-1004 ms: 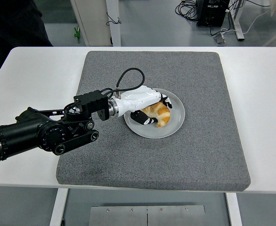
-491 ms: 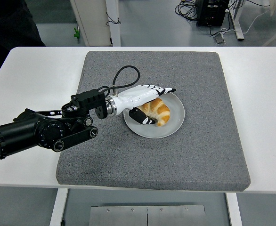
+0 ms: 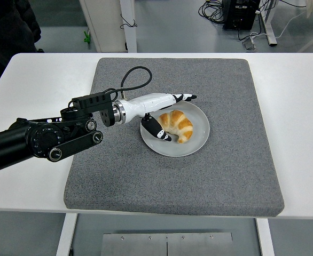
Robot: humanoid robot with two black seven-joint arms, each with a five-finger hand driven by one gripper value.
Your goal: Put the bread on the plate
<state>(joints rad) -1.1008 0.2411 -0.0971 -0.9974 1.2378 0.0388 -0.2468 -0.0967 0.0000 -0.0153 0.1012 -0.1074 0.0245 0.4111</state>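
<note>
Bread (image 3: 176, 124) sitting on plate (image 3: 199, 140), centre of grey mat (image 3: 226, 176) covering counter (image 3: 33, 80); left hand (image 3: 164, 113) hovering beside bread, fingers spread, gripping nothing.

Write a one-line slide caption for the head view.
Left hand open beside the croissant, which lies on the grey plate on the mat.

A golden-brown bread (image 3: 176, 125) is seen on a pale grey plate (image 3: 197, 141); the mat (image 3: 226, 170) is speckled dark grey, the desk (image 3: 295, 106) white, the left hand (image 3: 162, 106) white with black-tipped fingers
</note>
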